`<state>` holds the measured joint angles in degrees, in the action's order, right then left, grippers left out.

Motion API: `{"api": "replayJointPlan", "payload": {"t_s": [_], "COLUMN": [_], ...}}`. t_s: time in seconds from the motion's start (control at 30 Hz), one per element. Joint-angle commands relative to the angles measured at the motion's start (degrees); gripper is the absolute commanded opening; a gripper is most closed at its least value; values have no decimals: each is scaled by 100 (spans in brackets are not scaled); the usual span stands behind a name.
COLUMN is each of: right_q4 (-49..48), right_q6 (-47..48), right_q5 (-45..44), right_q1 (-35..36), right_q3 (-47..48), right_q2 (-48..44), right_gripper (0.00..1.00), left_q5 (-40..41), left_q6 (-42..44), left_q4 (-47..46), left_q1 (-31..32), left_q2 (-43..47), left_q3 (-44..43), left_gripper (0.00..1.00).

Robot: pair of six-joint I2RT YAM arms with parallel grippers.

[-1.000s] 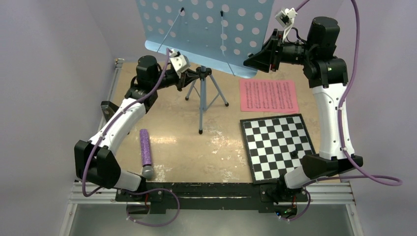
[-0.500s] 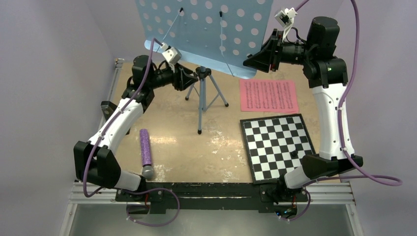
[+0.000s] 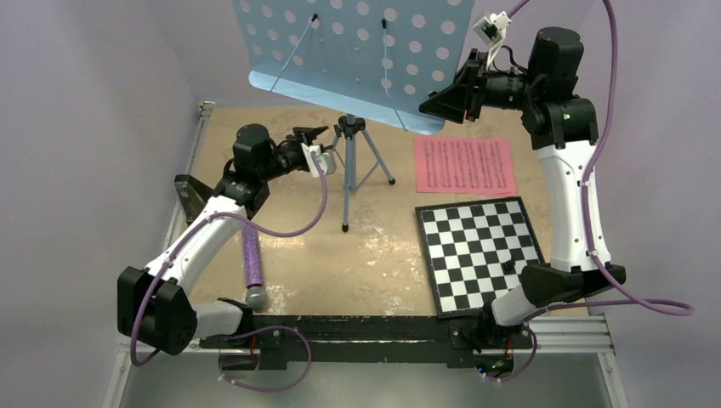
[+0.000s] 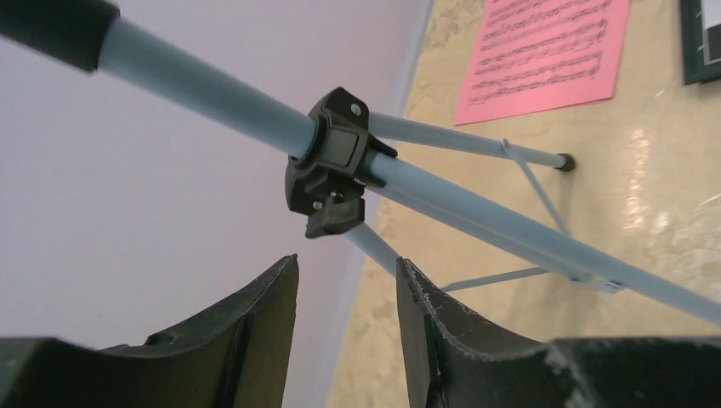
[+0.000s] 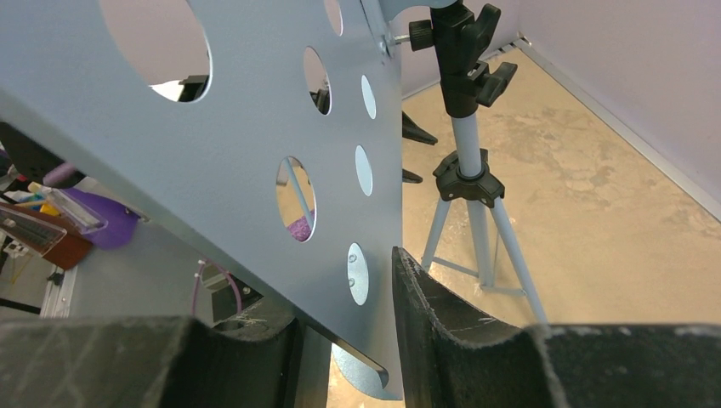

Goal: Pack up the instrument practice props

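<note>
Moved: left hand [image 4: 347, 270] has turned beside the stand's post and its fingers have opened; a second ago they were nearly closed. Right arm and the things on the table [image 3: 374, 255] sit as before.
Left hand: fingers partly open, nothing between them; the post's black clamp [image 4: 332, 161] is just ahead, clear of the tips.
Right hand [image 3: 432, 104]: raised at the stand's panel [image 5: 212, 153], whose lower right edge runs between my fingers. It looks clamped, though I can't see contact on the far finger.
Stand: upright on its tripod at the back of the table, panel tilted.
Page [image 3: 464, 165]: pink, flat on the table right of the tripod, just behind the board [image 3: 480, 251].
Board: checkered, front right.
Mic [image 3: 251, 262]: purple, lying front left beside my left arm.
</note>
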<state>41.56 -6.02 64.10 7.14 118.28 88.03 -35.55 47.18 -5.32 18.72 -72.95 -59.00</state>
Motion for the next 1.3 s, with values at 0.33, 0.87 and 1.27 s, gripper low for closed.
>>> {"api": "replayJointPlan", "payload": {"t_s": [0.33,0.87,1.27], "right_q4": [-117,-96,-51], "right_q6": [10,45,95], "right_q5": [15,-8,-2], "right_q1": [13,13,11], "right_q3": [143,222,240], "right_q2": [-16,64,100], "right_gripper": [34,34,34], "left_q5": [99,309,-1119], "left_q6": [2023,-601,-5136], "left_q4": [-1027,-450,102], "left_q1": [357,270,-132], "left_q2": [-293,-639,-690], "left_q3": [-13,-864,-632], "left_gripper": [46,10,0]}}
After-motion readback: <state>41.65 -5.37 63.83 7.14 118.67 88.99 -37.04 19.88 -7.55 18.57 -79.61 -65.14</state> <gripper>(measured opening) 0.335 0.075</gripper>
